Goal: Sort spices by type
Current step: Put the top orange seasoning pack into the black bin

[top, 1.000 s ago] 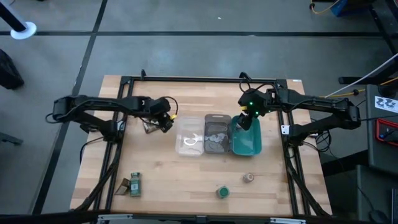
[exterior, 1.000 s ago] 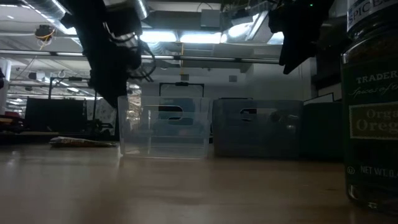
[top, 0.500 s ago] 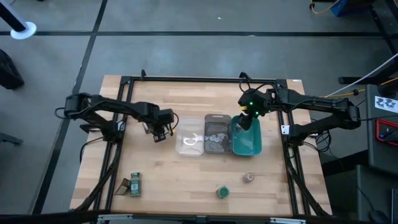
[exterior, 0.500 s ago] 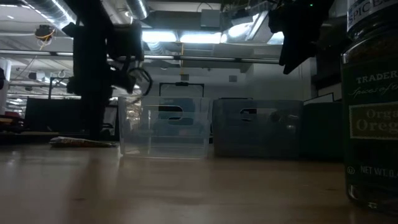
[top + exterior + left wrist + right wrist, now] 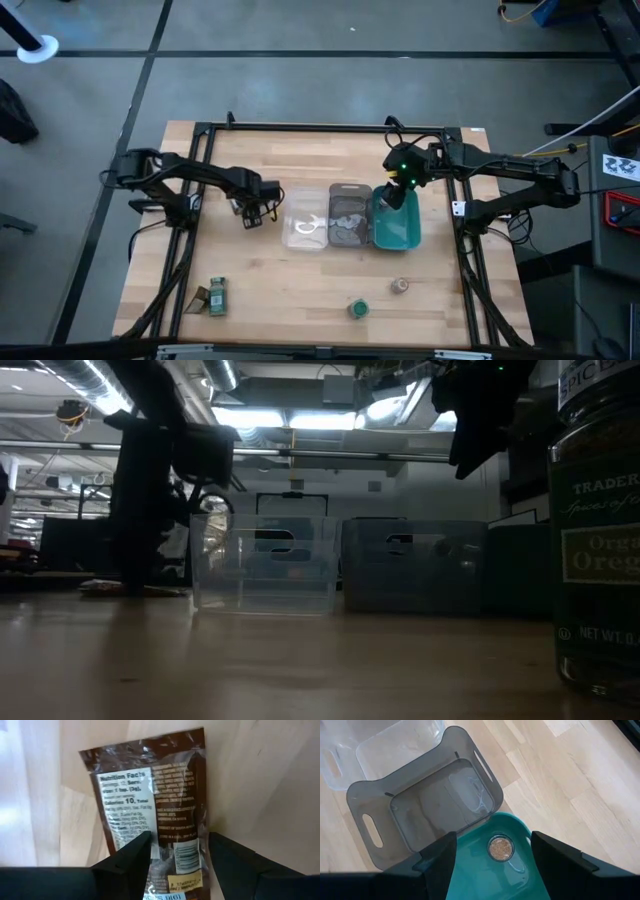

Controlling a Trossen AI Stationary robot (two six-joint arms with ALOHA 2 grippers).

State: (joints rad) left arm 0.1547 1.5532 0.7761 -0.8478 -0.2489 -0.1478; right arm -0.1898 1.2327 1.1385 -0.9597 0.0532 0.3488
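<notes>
On your wooden tabletop [image 5: 300, 290], sorting has barely begun: one pinkish-lidded jar [image 5: 501, 848] sits in the teal tray [image 5: 475, 885] under the open right pincer [image 5: 396, 197]. Your left pincer [image 5: 175, 851] straddles a brown sachet [image 5: 150, 795], open. A green-lidded jar [image 5: 357, 309] waits unsorted.

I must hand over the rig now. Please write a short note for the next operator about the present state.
Left end effector: open, low over a sachet lying on the table left of the clear tray; not gripped yet.
Right end effector: open, above the teal tray.
Done: one brown-lidded jar is in the teal tray.
Left: this sachet; near the front edge, a second brown-lidded jar and a green-lidded jar; at front left, another green-lidded jar beside a second sachet.
</notes>
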